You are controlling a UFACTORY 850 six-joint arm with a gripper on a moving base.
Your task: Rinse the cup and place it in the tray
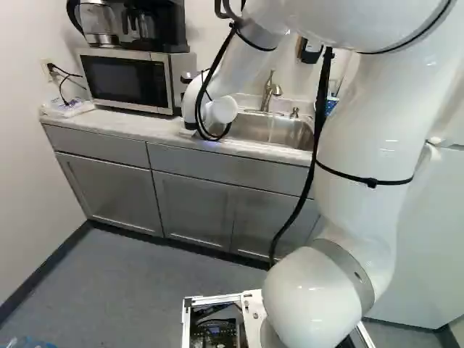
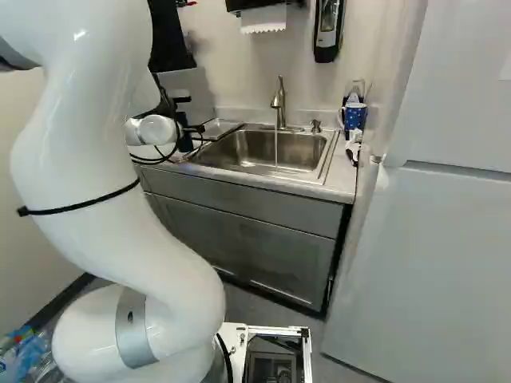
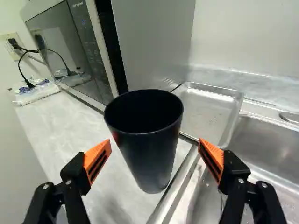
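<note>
In the right base view my gripper [image 2: 194, 134] is over the counter left of the sink, partly hidden by the arm and cables. The wrist view shows the gripper [image 3: 154, 145] wide open, a finger on each side of the black cup [image 3: 148, 149], with gaps between. The cup stands upright on the counter by the sink's rim, its mouth up and its inside dark. Just beyond it lies the shallow metal tray [image 3: 208, 112], bare inside. Water [image 2: 276, 148] runs from the faucet [image 2: 279, 104] into the sink [image 2: 259, 152].
A microwave [image 1: 125, 80] with a coffee maker [image 1: 99, 22] on top stands left of the gripper. Right of the sink are a blue patterned mug [image 2: 354, 116] and a fridge [image 2: 431, 247]. A soap dispenser [image 2: 328, 25] hangs on the wall. Cables [image 3: 28, 70] lie beyond the counter's left part.
</note>
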